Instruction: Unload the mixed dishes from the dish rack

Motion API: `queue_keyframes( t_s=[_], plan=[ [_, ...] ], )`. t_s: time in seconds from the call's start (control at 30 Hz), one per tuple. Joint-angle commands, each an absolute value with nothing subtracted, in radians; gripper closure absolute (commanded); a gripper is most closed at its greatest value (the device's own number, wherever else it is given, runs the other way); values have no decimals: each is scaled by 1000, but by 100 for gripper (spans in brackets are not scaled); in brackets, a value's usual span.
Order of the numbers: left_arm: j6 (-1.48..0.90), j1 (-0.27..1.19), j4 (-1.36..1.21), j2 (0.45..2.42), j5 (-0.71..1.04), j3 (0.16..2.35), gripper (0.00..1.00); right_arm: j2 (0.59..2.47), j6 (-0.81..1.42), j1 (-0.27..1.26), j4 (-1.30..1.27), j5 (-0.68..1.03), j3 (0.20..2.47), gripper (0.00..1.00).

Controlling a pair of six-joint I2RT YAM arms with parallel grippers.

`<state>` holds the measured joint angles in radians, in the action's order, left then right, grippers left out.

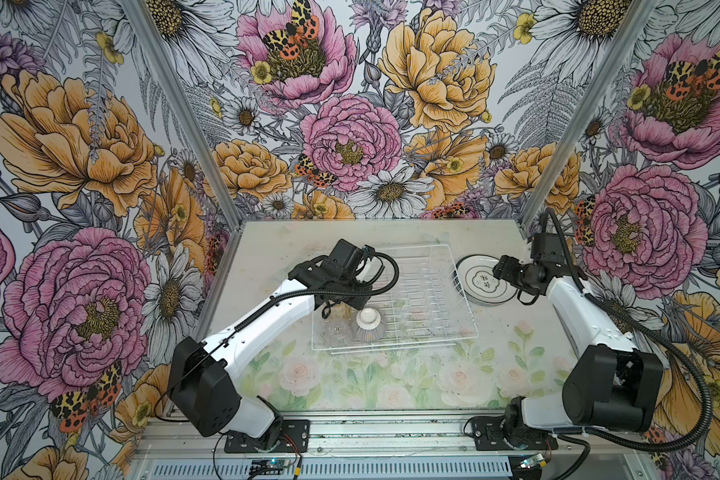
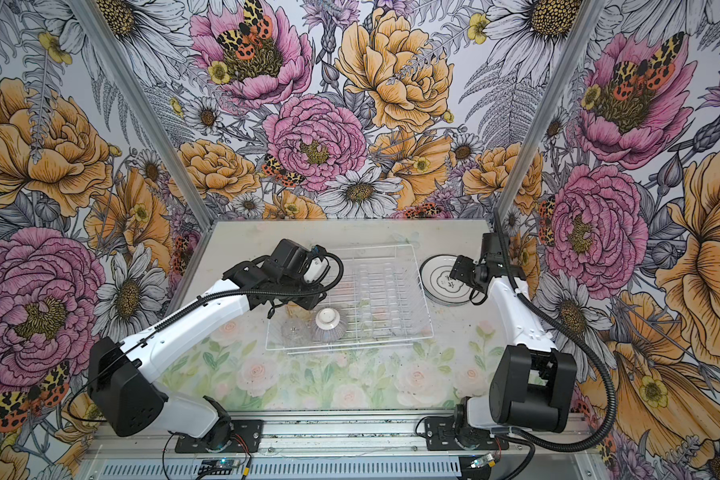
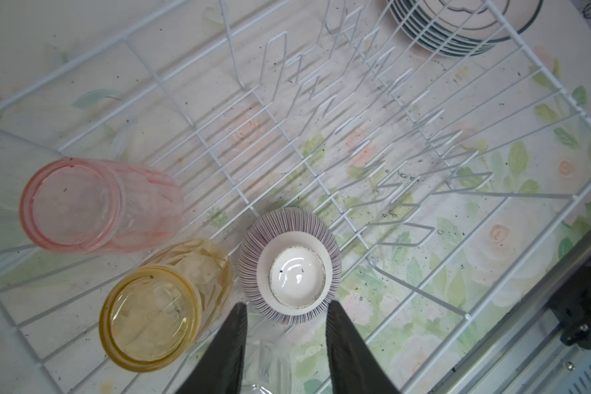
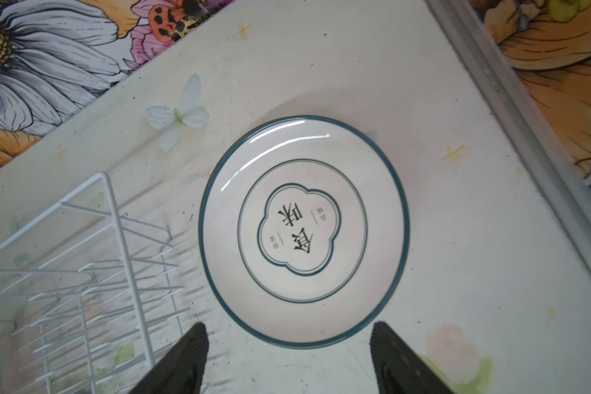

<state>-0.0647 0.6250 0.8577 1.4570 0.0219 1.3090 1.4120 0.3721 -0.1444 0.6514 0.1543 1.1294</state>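
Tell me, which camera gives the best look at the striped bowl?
The left wrist view: the striped bowl sits close, upside down, white foot up, stripes sharp. Both top views show the bowl small and distant in the dish rack. The right wrist view misses it entirely.

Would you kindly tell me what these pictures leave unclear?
- Plate stack: count unsure; the left wrist view's edge crops it, and the right hand overlaps it in a top view.
- Clear tumbler: cropped by the left wrist view's edge, beside the left hand.
- Pink tumbler, amber tumbler: largely under the left arm in both top views.
- Top plate: small print too small in the right wrist view.
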Motion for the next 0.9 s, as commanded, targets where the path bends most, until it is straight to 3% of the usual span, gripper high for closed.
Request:
queue_keyframes(
  t_s=[0.0,0.13,0.3,0.67,0.87],
  plan=[
    [-153,559,852,1465,-63,1338,58,1400,374,-81,675,173,1168,23],
    [-170,491,821,1509,-69,1381,48,1419,380,-12,674,174,1194,22],
    [-163,442,814,1574,-41,1433,45,1421,383,50,674,187,1215,22],
    [-177,331,813,1517,-34,1364,60,1464,363,104,677,180,1203,23],
    [-192,243,818,1447,53,1275,79,1515,354,109,675,201,1193,25]
  ],
)
